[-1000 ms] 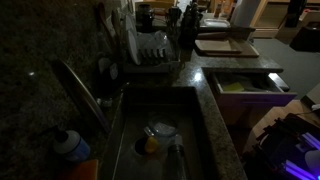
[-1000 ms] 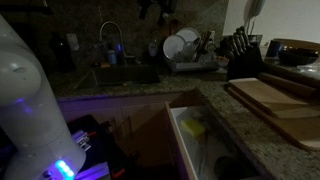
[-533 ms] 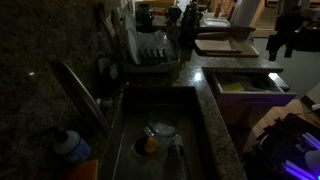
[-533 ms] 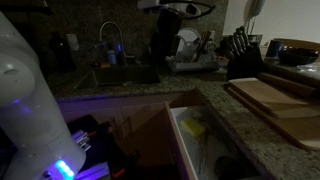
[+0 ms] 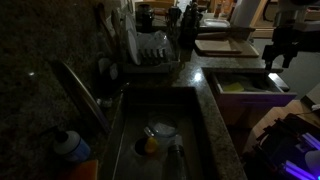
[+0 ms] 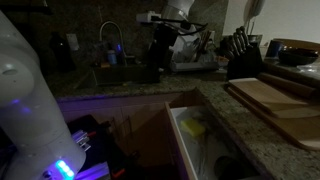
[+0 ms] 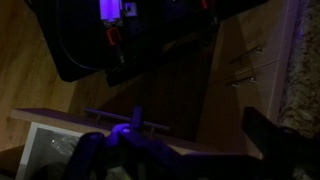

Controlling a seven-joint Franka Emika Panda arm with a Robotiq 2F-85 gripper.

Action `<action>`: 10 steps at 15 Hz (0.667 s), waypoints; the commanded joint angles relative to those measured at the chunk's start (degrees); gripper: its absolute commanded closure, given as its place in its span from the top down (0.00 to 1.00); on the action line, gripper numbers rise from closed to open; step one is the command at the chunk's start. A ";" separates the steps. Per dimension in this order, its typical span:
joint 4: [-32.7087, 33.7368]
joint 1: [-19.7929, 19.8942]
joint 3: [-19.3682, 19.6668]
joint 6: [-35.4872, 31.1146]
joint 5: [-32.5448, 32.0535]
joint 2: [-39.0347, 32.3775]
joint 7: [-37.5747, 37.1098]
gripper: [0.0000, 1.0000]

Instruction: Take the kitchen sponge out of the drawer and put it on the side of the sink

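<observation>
Tool [image 5: 280,52] released, jaws apart, empty, upper right of frame | kitchen sponge [image 5: 234,87] lay in the open drawer [image 5: 265,84], below-left of tool, well apart | sponge's long axis unreadable in the dim light | sink [image 5: 210,120] lower centre.

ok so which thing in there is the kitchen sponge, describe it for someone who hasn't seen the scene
Start at the sink set in the dark granite counter. Just beside it the drawer is pulled open, pale whitish inside. The kitchen sponge lies flat in it, a small pale yellow-green rectangular block, unlike the rounder orange-yellow object down in the sink by the white dish.
</observation>
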State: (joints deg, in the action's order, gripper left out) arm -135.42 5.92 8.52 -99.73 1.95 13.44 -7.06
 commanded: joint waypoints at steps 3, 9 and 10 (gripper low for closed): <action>-4.05 4.87 1.25 -15.71 -4.95 -5.60 -11.81 1.00; -7.52 9.80 6.11 -29.03 -6.69 -13.07 -23.63 1.00; -7.32 9.70 6.41 -27.67 -5.03 -12.67 -25.50 1.00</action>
State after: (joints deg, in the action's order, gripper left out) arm -142.85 15.01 14.36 -128.31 -5.82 1.10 -27.54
